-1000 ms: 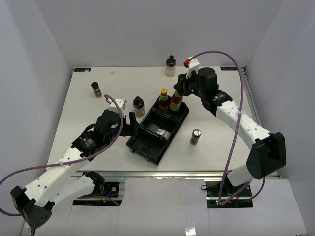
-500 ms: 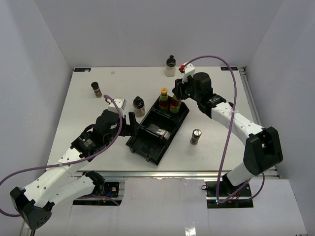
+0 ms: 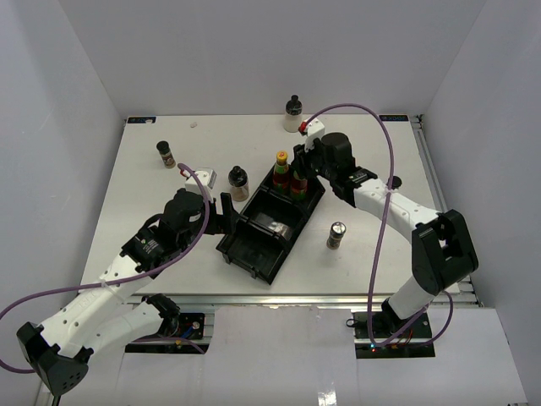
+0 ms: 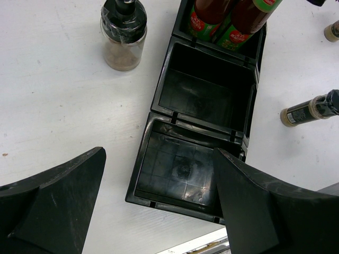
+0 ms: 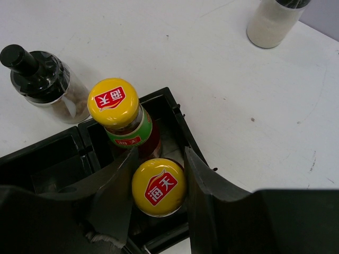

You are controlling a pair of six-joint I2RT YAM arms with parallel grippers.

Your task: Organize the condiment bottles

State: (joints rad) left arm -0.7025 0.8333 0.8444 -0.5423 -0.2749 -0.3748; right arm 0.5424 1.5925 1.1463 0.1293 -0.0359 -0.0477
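Observation:
A black divided tray lies mid-table. Two red-sauce bottles with yellow caps stand in its far compartment: one stands free. My right gripper is shut on the cap of the other. My left gripper is wide open and empty over the tray's near compartment. Loose on the table are a black-topped jar, a cream-bodied bottle, a dark jar and a silver-lidded jar.
The tray's middle compartment holds no bottle. White walls close the table on the left, back and right. The table's near edge lies just past the tray's near end.
My right gripper has shifted left and settled lower over the tray's far compartment, around the second red-sauce bottle. The left arm has not moved.

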